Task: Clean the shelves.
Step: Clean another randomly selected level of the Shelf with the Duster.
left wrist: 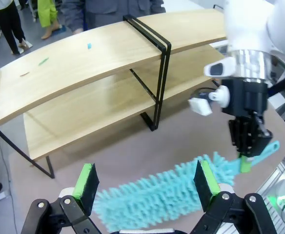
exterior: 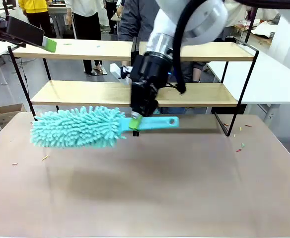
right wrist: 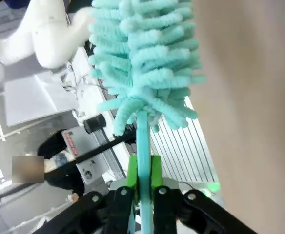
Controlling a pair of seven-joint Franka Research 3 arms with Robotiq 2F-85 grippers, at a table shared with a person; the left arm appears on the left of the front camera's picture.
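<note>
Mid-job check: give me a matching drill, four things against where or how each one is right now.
Things:
1. duster
2. right gripper
3. left gripper
4. shelves

States:
A. open, holding nothing
B. at the table's far side, with small specks on the top board
C. shut on a turquoise handle
D. fluffy head out sideways, above the table

Pairs: 1-D, 2-C, 3-A, 4-B
</note>
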